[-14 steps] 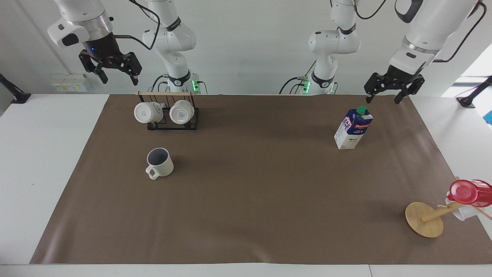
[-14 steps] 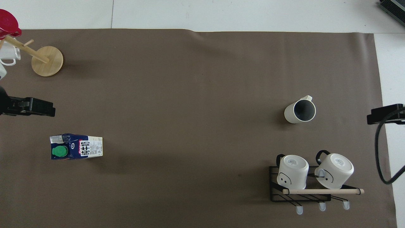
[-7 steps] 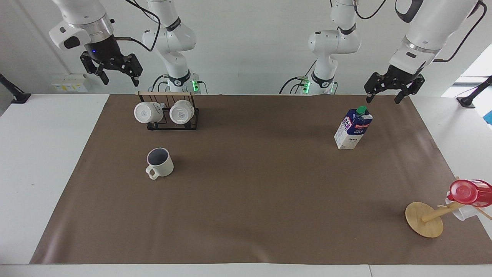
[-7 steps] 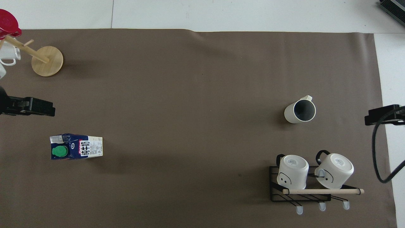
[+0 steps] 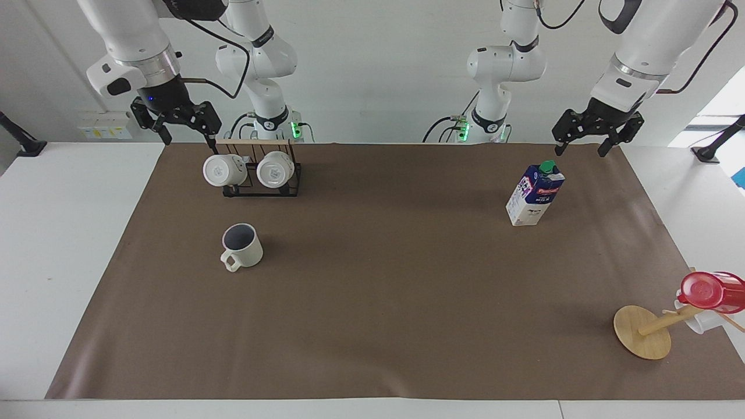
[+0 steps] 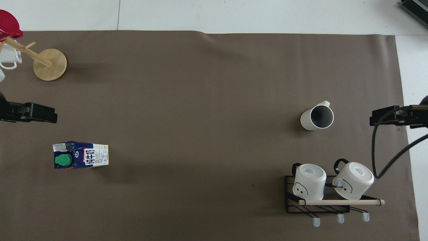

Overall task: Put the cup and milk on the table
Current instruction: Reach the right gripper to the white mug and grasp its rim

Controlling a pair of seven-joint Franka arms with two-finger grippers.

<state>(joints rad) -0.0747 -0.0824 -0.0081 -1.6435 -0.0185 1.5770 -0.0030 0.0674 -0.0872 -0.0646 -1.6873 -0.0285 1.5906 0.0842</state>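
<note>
- Right gripper (image 5: 186,129): raised in the air, over the edge of the brown sheet (image 5: 372,326) at the right arm's end, just beside the rack (image 5: 256,171); fingers spread apart, holding nothing. In the overhead view only its dark tip (image 6: 388,117) shows.
- Rack: black wire frame with a wooden bar on top, standing on the surface near the robots; two white mugs (image 5: 224,170) hang on it side by side, their round bases toward the facing camera.
- Cup (image 5: 241,245): upright on the sheet, farther from the robots than the rack; dark inside, handle turned away from the robots. Nothing touches it.
- Surface (image 5: 58,233): white tabletop, with the sheet covering its middle.
- Milk (image 5: 534,194): upright on the sheet toward the left arm's end, green cap on top; free of both grippers.
- Left gripper (image 5: 584,146): up in the air near the milk, over the sheet at the left arm's end; fingers apart, empty. It seems not to touch the carton, though the views leave its height uncertain.
- Wooden stand (image 5: 643,331): round base on the sheet at the left arm's end, well apart from the robots; a red cup (image 5: 710,291) hangs on its tilted post.
</note>
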